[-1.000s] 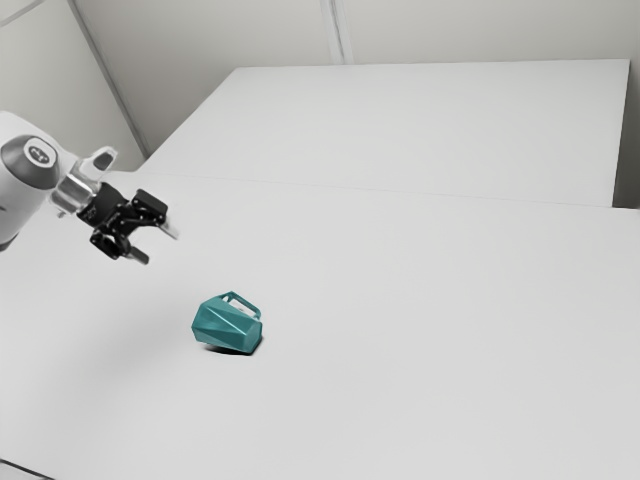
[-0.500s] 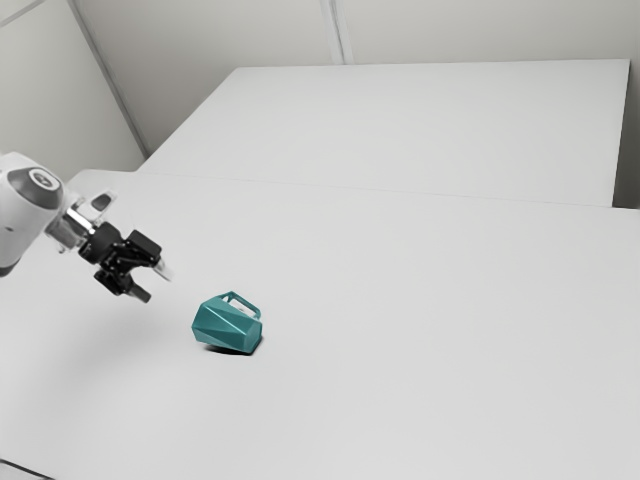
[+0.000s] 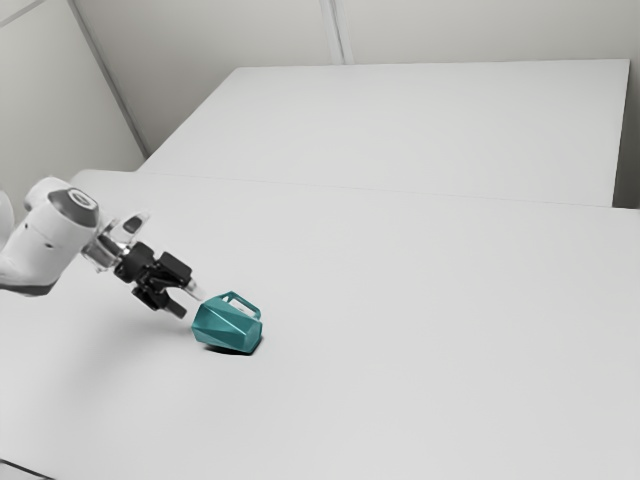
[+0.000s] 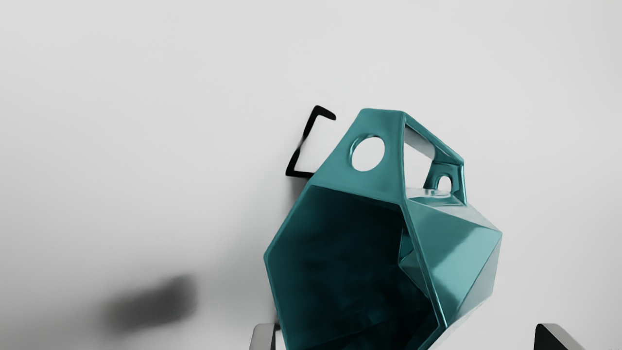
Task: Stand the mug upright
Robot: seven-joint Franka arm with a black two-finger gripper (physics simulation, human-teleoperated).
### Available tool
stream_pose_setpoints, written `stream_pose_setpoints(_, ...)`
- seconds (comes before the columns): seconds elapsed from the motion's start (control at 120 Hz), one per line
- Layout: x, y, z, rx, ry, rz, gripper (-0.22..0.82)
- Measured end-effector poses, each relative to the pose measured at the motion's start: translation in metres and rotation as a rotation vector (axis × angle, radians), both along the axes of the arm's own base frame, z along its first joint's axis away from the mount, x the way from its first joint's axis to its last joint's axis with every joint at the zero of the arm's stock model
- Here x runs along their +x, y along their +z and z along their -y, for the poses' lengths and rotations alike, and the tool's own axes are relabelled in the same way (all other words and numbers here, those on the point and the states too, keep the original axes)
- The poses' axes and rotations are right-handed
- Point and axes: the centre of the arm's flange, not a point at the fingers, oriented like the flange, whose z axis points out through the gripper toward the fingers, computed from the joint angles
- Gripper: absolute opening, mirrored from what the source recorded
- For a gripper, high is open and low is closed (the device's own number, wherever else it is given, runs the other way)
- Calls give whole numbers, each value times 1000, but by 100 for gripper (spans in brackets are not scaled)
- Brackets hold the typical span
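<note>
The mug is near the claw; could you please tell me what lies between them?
In the exterior view, a narrow strip of bare table lies between claw and mug at the lower fingertip; the upper one is too close to tell.

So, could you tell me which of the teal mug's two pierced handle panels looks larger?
The panel at the mug's open mouth; the other sits farther back.

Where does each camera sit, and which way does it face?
Exterior view: at the arm's side, looking down across the table at the mug lying on its side; arm and open gripper show.
Wrist view: on the arm, behind the gripper, facing the mug's open mouth; both fingertips show at the bottom edge.
Shared: mug, table and the fingertips.
</note>
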Motion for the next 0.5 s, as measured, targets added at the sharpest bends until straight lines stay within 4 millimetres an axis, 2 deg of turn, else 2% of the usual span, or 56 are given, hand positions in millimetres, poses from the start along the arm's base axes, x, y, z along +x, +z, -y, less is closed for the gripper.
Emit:
stream_pose_setpoints(0.15,-2,-10,12,-10,-17,24,58)
stream_pose_setpoints(0.5,0,-11,25,-24,-50,83,55)
